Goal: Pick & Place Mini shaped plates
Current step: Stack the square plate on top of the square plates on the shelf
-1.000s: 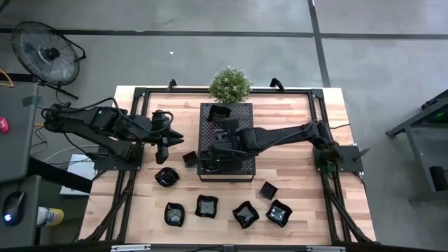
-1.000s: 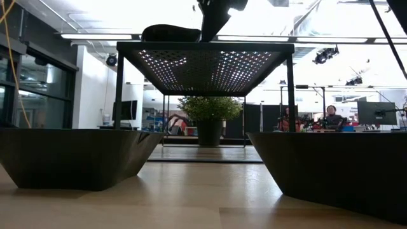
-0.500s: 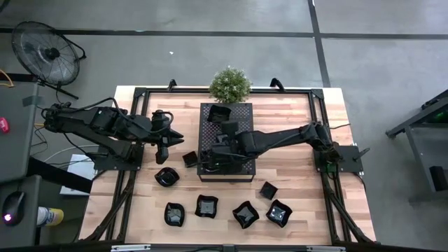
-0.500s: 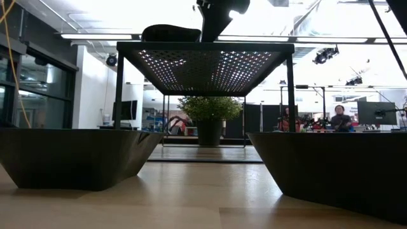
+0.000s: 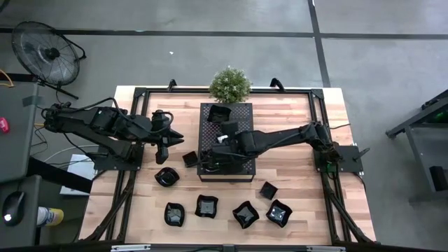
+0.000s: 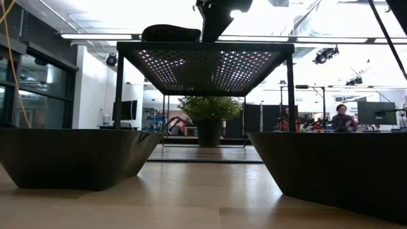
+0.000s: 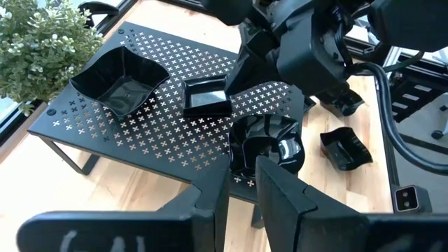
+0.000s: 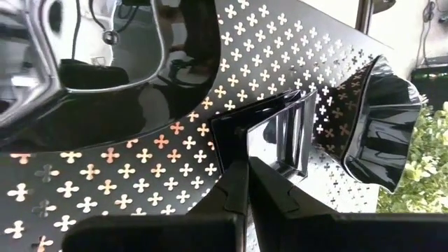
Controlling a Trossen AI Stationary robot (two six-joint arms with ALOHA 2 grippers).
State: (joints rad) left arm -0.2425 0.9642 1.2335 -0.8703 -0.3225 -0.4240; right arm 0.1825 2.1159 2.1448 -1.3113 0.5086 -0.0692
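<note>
The right gripper is seen over the near part of the perforated tray, its fingers clenched on the thin wall of a small square plate at the tray. A wavy-rimmed plate is found on the tray's far end, near the potted plant, and a round glossy plate lies on the tray's near part, below the right arm. The left gripper is held above the wooden table to the left of the tray; whether anything is grasped in its narrowly parted fingers cannot be told. Further mini plates are spread on the table: two near the left gripper, and five toward the near edge.
</note>
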